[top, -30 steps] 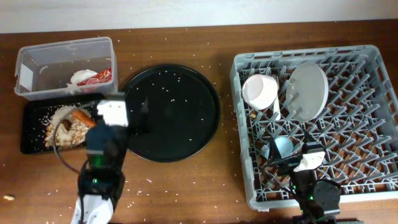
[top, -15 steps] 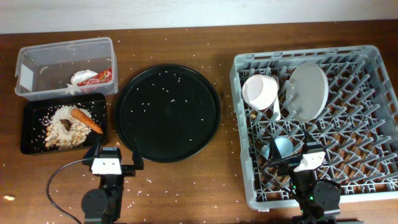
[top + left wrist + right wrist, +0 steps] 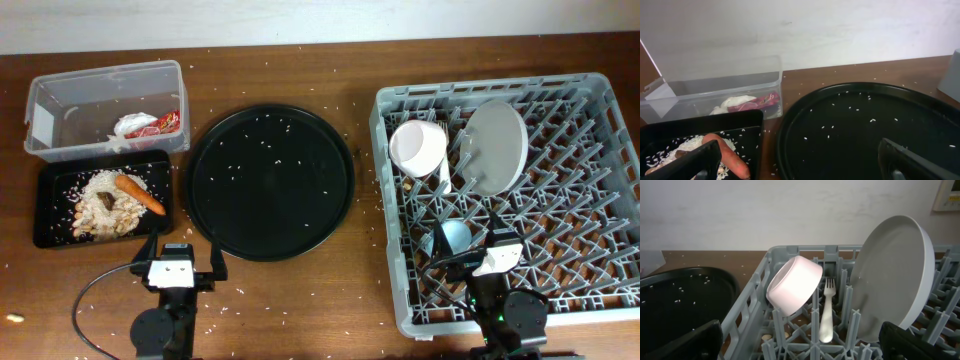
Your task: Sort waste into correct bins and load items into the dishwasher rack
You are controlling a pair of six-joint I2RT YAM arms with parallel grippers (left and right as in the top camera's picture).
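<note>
Wooden tabletop, flecked with rice grains, carries everything. The right arm partly hides the light-blue cup [image 3: 452,237] in the dishwasher rack [image 3: 590,250]. The white fork [image 3: 826,312] stands upright, tines up, between the tipped bowl [image 3: 794,285] and the on-edge plate [image 3: 892,275]. The carrot [image 3: 139,194] lies diagonally in the black tray [image 3: 48,200]. The left gripper [image 3: 797,152] and right gripper [image 3: 797,332] gape empty.
</note>
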